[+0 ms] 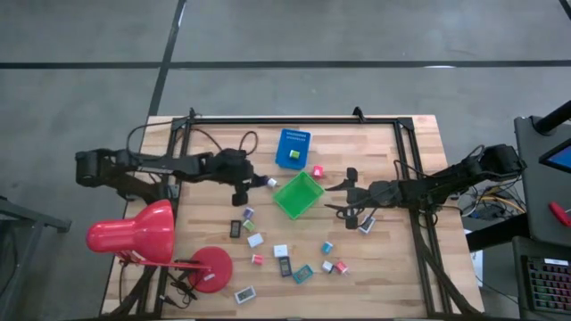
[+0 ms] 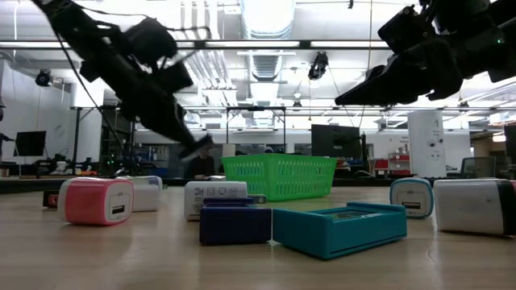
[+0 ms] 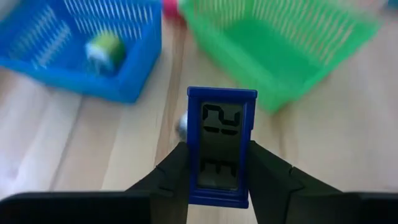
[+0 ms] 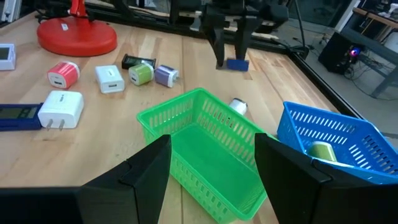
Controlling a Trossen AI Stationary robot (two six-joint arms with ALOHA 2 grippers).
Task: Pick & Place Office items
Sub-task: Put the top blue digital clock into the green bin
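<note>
Low down at table height, the light wooden tabletop (image 2: pixel 258 258) runs out from the camera with a flat teal plastic box (image 2: pixel 339 228) and a dark blue block (image 2: pixel 235 223) closest, a pink-red charger cube (image 2: pixel 95 200) off to one side and white cubes farther along. Behind those sits the green mesh plastic tray (image 2: pixel 279 176), and past the table edge it's a big open lab: ceiling light strips, monitors, racks.

From overhead the office items are mostly scattered over the near half of the table, between the red desk lamp (image 1: pixel 143 234) and the right side. The green tray sits mid-table, and the blue mesh tray (image 1: pixel 293 148) is just beyond it, toward the far edge.

The left gripper (image 1: pixel 242 193) hangs above the bare wood just left of the green tray, clamped on a small dark blue flat clock with a grey display (image 3: pixel 221 152). Only the left wrist view shows that grip clearly, with the fingers (image 3: pixel 168 180) pressed on both long sides. It also shows a green-and-white cube (image 3: pixel 104 50) lying inside the blue tray.

The right gripper (image 1: pixel 343 200) sits just right of the green tray, about half open and holding nothing. Its wrist view looks over the green tray at the other arm, and picks out a small white piece (image 4: pixel 238 106) on the wood behind the tray.
</note>
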